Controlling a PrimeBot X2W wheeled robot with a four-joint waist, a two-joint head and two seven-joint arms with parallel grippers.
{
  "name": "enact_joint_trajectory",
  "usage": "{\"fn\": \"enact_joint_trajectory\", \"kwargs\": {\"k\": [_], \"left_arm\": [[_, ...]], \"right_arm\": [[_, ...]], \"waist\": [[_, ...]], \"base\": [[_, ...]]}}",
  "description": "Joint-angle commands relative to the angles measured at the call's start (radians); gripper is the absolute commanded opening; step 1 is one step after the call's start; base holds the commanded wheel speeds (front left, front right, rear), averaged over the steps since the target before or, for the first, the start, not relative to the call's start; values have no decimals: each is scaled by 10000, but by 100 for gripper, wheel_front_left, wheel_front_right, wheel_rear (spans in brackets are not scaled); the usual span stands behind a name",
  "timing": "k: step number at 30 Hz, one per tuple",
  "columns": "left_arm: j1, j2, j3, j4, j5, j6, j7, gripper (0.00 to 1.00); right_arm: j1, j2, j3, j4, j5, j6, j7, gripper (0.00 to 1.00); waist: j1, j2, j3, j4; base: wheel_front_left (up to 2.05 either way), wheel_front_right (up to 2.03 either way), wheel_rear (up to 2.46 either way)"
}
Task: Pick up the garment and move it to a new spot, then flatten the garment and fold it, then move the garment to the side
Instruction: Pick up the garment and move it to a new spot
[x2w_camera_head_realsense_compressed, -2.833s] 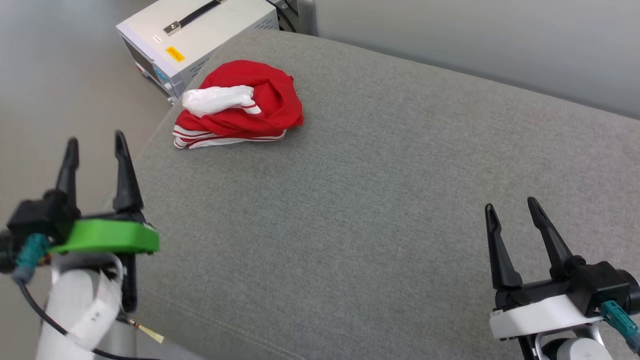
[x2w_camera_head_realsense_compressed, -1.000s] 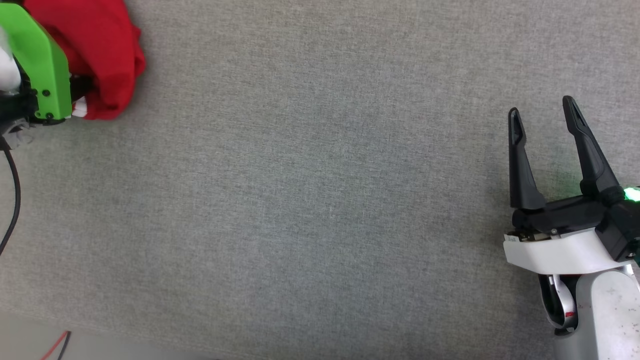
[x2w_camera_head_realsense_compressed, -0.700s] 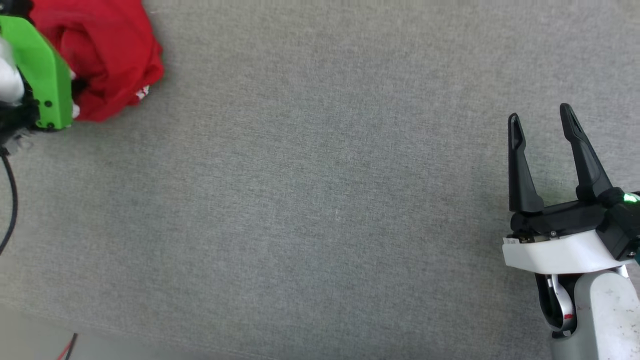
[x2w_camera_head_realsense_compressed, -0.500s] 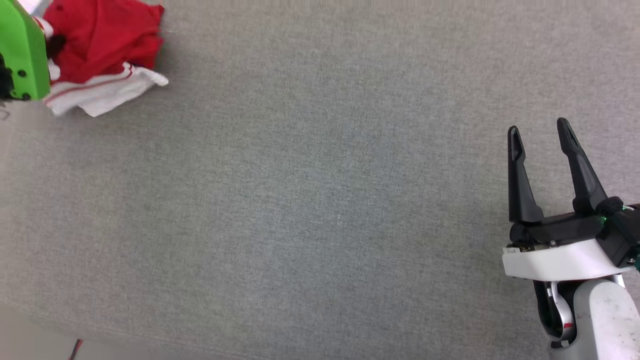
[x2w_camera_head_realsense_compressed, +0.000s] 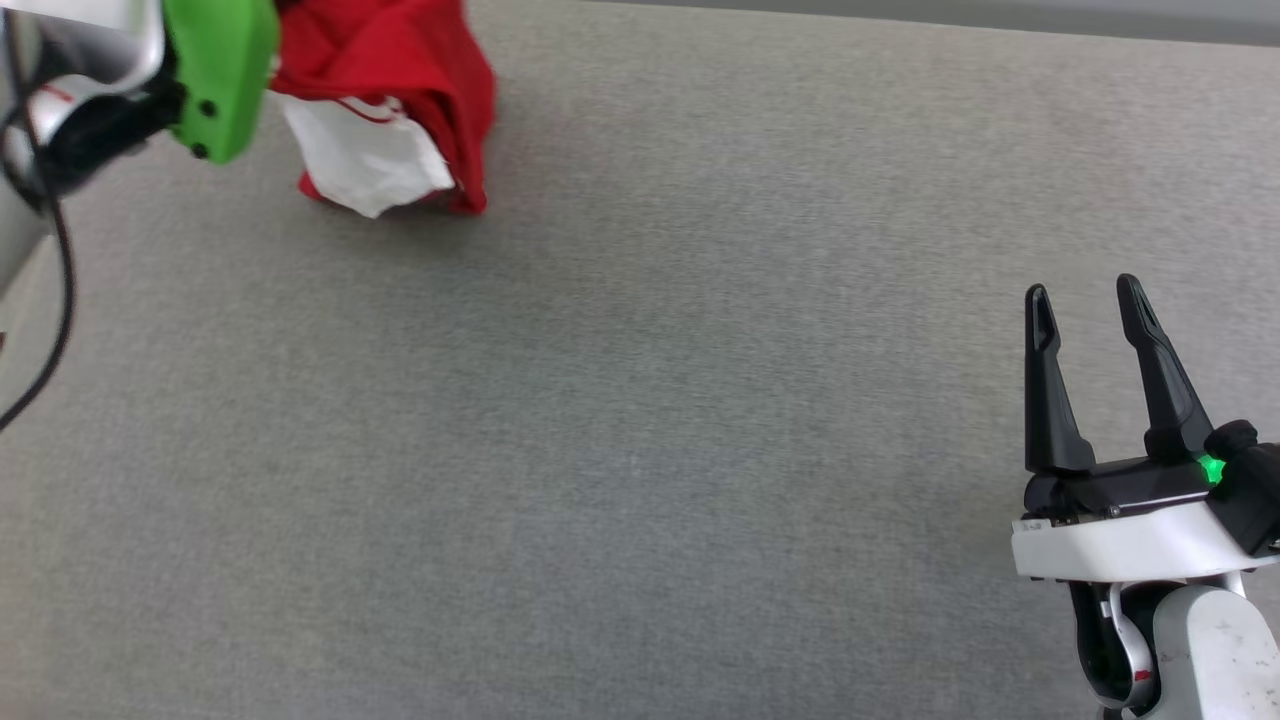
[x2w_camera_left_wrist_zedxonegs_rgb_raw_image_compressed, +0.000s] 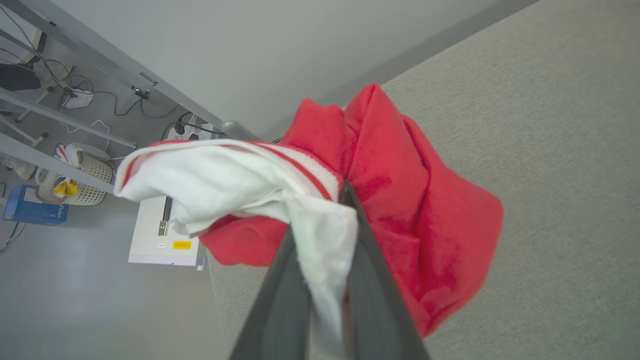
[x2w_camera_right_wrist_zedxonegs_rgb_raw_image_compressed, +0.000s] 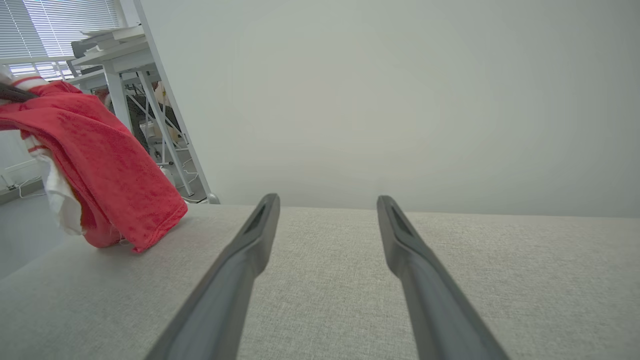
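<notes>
Head view: garment (x2w_camera_head_realsense_compressed: 400, 90) is hung far left, clamped by the left gripper (x2w_camera_left_wrist_zedxonegs_rgb_raw_image_compressed: 325, 210).
Well apart, the right gripper (x2w_camera_head_realsense_compressed: 1083, 288) is seen open.

The lower end of the garment (x2w_camera_head_realsense_compressed: 400, 70) hangs above the grey fabric surface (x2w_camera_head_realsense_compressed: 640, 450) near its left edge.

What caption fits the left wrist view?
Left gripper pinches the red-and-white jersey, bunched, over the grey fabric surface.

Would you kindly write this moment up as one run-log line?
phase: pick up | left gripper: shut on garment, hanging bunched over grey surface | right gripper: open, empty
</notes>
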Motion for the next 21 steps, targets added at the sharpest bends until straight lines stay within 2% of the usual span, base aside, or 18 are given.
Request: {"fn": "enact_joint_trajectory", "kwargs": {"k": [1, 8, 14, 21], "left_arm": [[-279, -212, -202, -217, 113, -25, -21, 0], [-682, -1076, -1030, -1053, 398, -25, 14, 0], [-412, -2335, -1314, -1579, 865, -25, 270, 0], [1168, -4035, -1334, -2588, 2458, -25, 1878, 0]], "right_arm": [[45, -29, -9, -6, 154, -7, -47, 100], [12, -29, -73, -27, 515, -7, -47, 100], [-139, -29, -152, -62, 822, -7, -47, 100], [-426, -29, -289, -149, 1135, -7, -47, 100]], "waist": [[1, 65, -132, -634], [1, 65, 106, -1608], [1, 65, 528, -2299], [1, 65, 1221, -2846]], "base": [[0, 0, 0], [0, 0, 0], [0, 0, 0], [0, 0, 0]]}}
